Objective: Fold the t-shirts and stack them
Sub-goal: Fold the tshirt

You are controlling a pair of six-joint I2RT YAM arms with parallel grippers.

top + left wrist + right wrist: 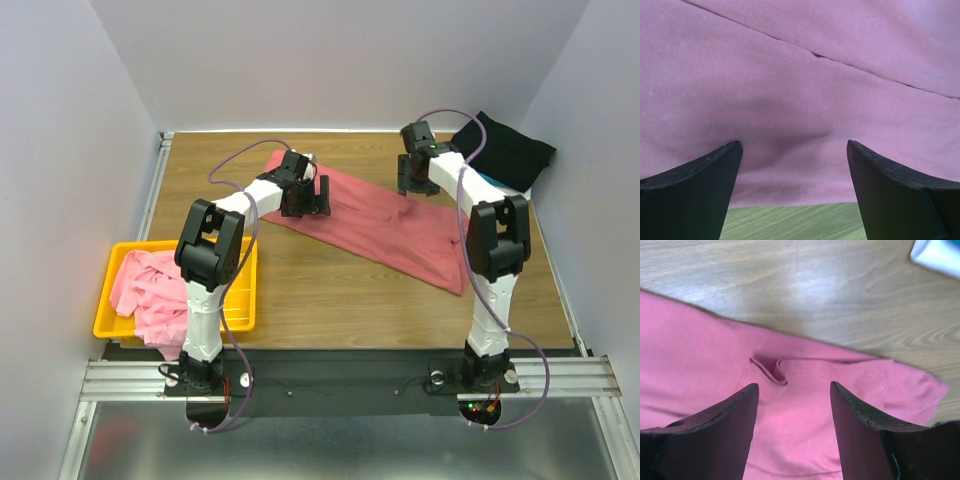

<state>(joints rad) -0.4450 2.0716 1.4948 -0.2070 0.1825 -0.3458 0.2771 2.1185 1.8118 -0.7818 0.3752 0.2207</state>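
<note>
The red shirt (390, 225) lies spread on the desk (330, 290), directly beneath both arms. The left end effector (794, 142) hangs wide open and the right end effector (794, 384) part open over its cloth, grasping nothing.

light is bright and even, from above. pale glare lies on the table (805, 285) in the right wrist view. a soft shadow darkens the dusty-red shirt (785, 145) between slightly blurred fingers (690, 195).
</note>
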